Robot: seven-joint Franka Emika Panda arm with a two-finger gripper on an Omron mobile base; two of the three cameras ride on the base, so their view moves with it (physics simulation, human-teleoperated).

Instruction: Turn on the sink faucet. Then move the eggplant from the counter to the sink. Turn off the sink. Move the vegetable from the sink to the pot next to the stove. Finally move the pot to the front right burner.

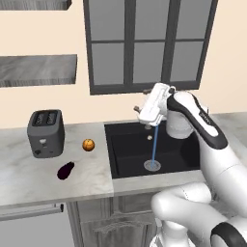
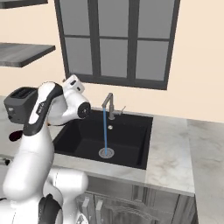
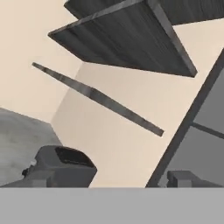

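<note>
Water runs in a thin blue stream [image 1: 155,144] from the grey sink faucet [image 2: 108,105] into the black sink [image 1: 126,154], down to its silver drain [image 2: 106,152]. The dark purple eggplant [image 1: 65,170] lies on the marbled counter [image 1: 29,183], left of the basin and well away from the hand. My gripper [image 1: 142,101] hovers above the back of the sink, in front of the faucet, pointing left and upward. Its fingertips [image 3: 41,179] stand wide apart at the bottom of the hand view, so it is open and holds nothing. The pot, stove and burner are out of view.
A dark toaster [image 1: 46,132] stands at the back of the left counter, with a small round orange fruit [image 1: 88,144] beside it. Three grey wall shelves [image 1: 38,70] hang above. A dark-framed window [image 2: 116,43] sits behind the sink. More counter [image 2: 170,148] extends right.
</note>
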